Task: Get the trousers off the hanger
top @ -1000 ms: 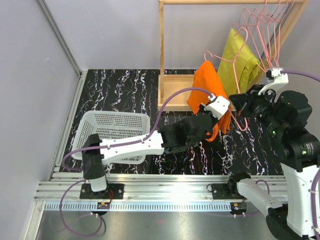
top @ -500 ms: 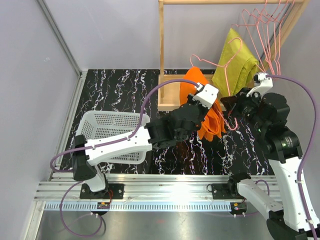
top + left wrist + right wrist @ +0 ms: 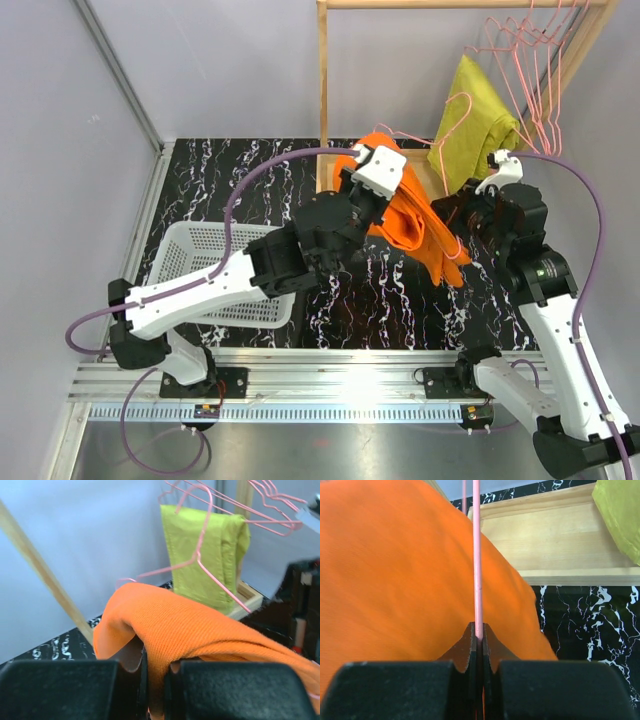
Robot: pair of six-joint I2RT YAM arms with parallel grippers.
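Pulling the trousers (image 3: 200,630) off the hanger (image 3: 477,570) is the step in hand. Left tool (image 3: 155,675): clamped on a fold of the orange cloth. Trousers: aloft between the 2 tools, above the tabletop (image 3: 250,190), not yet clear of the pink wire. Right tool (image 3: 479,647): pinched tight on that wire. Next move, as judged: draw the cloth leftward while the right tool braces the hanger.

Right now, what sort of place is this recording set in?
Probably a robot lab cell staged as a laundry corner, not a home. Plain panels wall in a marble-patterned table. The arms sit on an aluminium rail. A wooden rack of pink hangers and a white mesh basket stand on the table.
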